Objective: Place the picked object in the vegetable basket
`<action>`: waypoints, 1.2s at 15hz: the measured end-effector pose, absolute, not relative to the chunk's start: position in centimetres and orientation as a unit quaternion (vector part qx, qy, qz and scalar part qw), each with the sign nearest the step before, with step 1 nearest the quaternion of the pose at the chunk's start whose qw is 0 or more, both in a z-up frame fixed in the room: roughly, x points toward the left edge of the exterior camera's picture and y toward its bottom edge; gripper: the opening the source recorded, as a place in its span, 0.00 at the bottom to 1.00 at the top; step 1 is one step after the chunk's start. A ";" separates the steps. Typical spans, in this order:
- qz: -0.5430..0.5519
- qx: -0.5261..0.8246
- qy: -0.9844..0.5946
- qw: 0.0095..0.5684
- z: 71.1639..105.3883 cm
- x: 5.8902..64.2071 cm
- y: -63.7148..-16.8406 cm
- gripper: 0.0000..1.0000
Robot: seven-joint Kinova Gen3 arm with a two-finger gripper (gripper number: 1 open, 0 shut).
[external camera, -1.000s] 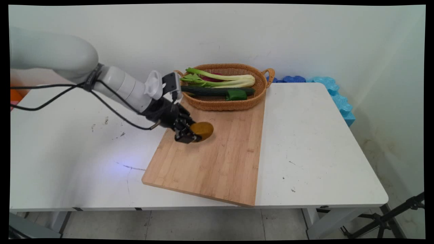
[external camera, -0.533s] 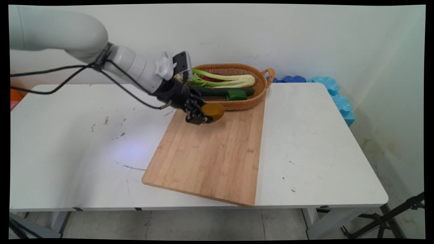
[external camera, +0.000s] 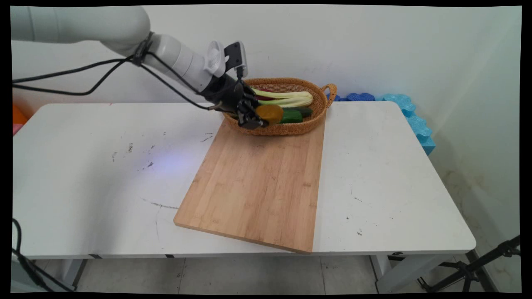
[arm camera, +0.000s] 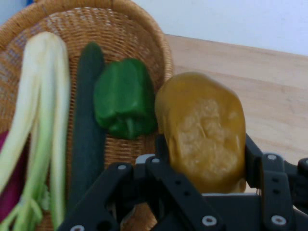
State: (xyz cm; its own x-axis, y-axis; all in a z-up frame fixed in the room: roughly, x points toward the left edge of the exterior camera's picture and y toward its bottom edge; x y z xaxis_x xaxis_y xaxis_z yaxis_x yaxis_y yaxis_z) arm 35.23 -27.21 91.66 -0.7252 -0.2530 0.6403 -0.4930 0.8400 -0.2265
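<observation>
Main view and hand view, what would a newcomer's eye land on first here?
First, the black claw shut on a brownish-yellow potato, held over the near rim of the wicker basket at the table's far side. Next, the basket's contents: pale bok choy, a dark cucumber and a green pepper. A bare wooden board lies in front.

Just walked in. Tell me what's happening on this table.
The hand is shut on a brownish-yellow potato, holding it in the air at the near rim of a wicker basket. Inside the basket lie a green pepper, a cucumber and a pale leafy stalk. A wooden cutting board lies below on the white table.
</observation>
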 end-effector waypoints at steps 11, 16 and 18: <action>0.221 0.155 -0.925 0.268 90.2 36.0 -33.2 0.00; 0.221 0.146 -0.929 0.259 89.4 36.4 -34.4 0.00; 0.220 0.143 -0.930 0.257 89.1 36.5 -34.7 0.00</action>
State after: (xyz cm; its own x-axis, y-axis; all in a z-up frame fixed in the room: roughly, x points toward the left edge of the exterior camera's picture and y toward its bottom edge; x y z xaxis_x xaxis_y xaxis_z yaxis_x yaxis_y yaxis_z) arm 36.48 -34.71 89.09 -0.8276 -0.1527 0.5401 -0.3785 0.8624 -0.3361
